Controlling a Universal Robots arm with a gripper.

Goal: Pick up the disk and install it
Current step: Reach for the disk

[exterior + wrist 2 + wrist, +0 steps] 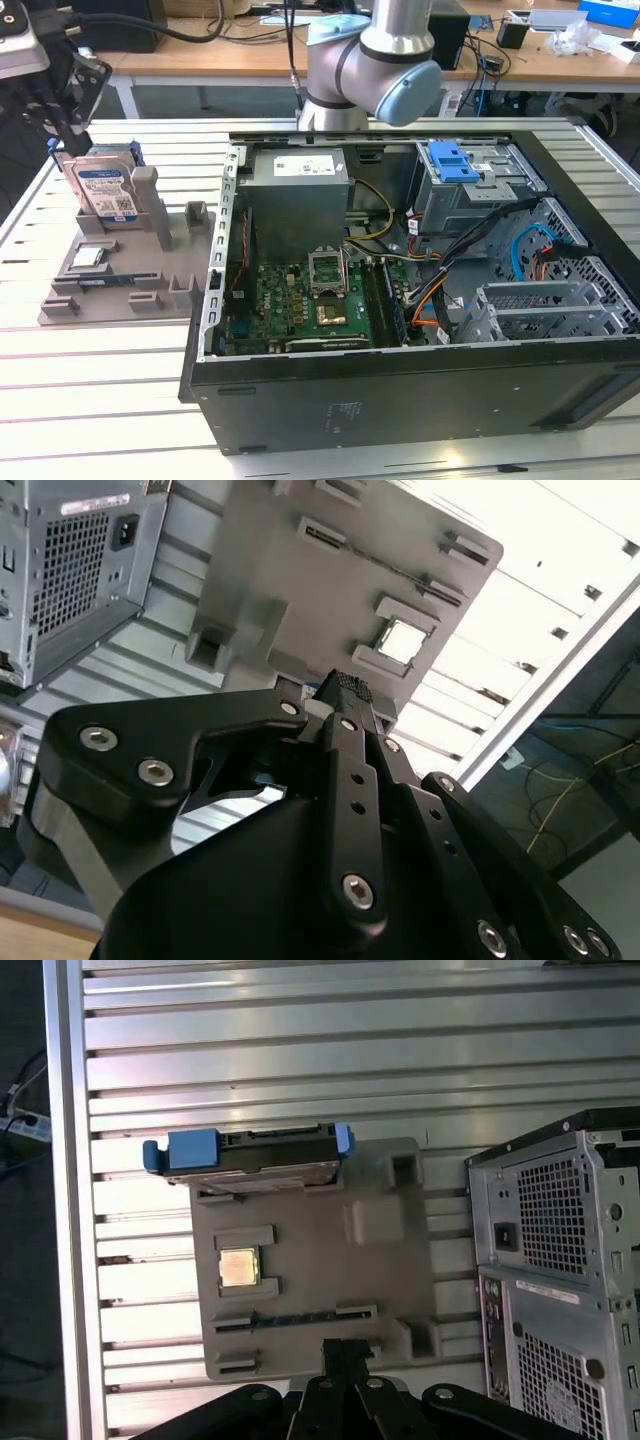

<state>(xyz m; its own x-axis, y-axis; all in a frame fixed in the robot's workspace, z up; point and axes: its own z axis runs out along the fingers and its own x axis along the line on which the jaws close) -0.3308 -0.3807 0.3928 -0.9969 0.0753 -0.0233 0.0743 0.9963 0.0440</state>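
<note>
Pincer (345, 1352) closed, empty, pointing down, held high; arm (368, 62) bent at elbow.

Shows silvery bare metal on the disk (103, 190), with a smooth paper label and blue plastic rails. Looks matt, smooth grey plastic on the holder (130, 262) under it. Gleams softly across the desk (100, 400): ribbed, brushed aluminium. At three o'clock in the exterior view, computer case (400, 400): matt black painted shell, dull grey sheet metal inside. Matt black hand (345, 690), bright steel screws.
</note>
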